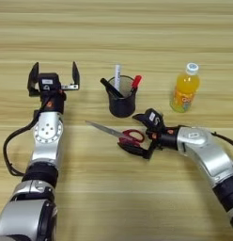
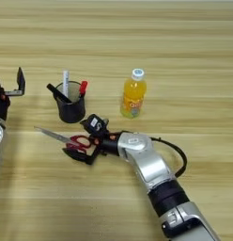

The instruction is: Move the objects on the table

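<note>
right gripper (image 1: 138, 132) is reaching in from the right, low over the table (image 1: 113, 197). its two black fingers (image 1: 143, 117) are spreading apart, one just behind the red handles of the scissors (image 1: 119, 134) and one just in front of them, so the handles are sitting between the tips. the front finger is lying along the handle loop and looks to be touching it; whether the back finger is touching cannot be told. nothing is being pinched yet.

the scissors are lying flat on the wood, blades closed and pointing away from the fingers, toward the robot's left and slightly back.

cup (image 1: 121, 96) with pens is standing just behind the scissors and just beyond the back finger, close but apart from it. it is crowding the space behind the handles.

bottle (image 1: 185, 88) is standing upright, behind the right forearm and to the right of the fingers, apart from the cup and from the arm. white cap on, orange label facing the camera.

left gripper (image 1: 53, 77) is sitting well to the left of the scissors' tip, left of the cup. its fingers (image 1: 75, 74) are standing wide apart, pointing away from the robot, holding nothing and touching nothing. a black cable is looping off the left forearm onto the table.
</note>
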### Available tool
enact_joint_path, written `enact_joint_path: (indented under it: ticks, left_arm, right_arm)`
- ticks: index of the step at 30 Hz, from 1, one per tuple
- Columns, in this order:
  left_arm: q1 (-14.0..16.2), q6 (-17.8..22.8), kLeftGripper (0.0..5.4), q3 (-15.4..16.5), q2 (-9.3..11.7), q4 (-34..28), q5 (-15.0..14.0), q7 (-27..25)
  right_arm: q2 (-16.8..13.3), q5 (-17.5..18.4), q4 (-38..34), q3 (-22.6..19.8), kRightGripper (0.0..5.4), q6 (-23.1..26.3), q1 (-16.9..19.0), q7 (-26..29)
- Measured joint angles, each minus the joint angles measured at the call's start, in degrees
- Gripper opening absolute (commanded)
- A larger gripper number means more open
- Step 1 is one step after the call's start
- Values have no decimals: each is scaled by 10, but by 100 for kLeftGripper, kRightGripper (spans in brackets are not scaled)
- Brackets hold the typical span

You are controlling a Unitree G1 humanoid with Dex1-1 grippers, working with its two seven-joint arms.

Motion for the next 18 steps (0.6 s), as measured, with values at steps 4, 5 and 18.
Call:
enact_joint_path:
  ticks: [4,5,18]
  left_arm:
    - [0,0,540,0,0,0,2,0]
    - [0,0,540,0,0,0,2,0]
    - [0,-1,540,0,-1,4,3,1]
  right_arm:
    - [0,9,-24,-5,538,9,0,1]
    - [0,10,-34,-6,538,13,0,1]
    - [-10,56,-176,-16,538,59,10,1]
